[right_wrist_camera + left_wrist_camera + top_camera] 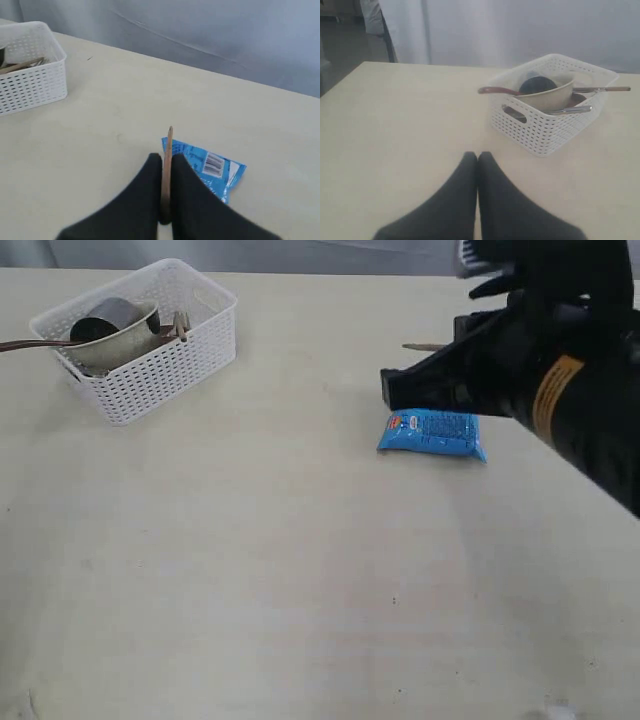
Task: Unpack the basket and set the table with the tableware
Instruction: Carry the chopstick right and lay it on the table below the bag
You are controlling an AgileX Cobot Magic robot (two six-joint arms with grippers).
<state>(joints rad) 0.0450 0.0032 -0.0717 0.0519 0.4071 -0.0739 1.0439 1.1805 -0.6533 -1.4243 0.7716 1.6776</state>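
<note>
The right hand [166, 162] pinches a long thin brown wooden chopstick [169, 142] between its dark fingers, and the stick pokes out past the fingertips. I cannot tell whether it is one stick or a pair. A blue foil snack bag [212, 165] lies on the pale cream wood-look worktop [300, 570], just under and ahead of this hand.

The step looks like laying the chopstick down. To do it well, shift the hand sideways off the bag to bare worktop. Lower it until the stick lies nearly flat, then let go, so the stick neither rolls nor lands on the bag.

The left hand [478, 161] is pressed together and empty. Ahead of it, well apart, stands the small white lattice plastic basket [545, 125], holding a dull beige-silver bowl [550, 97] and a dark grey round cup [536, 84].
</note>
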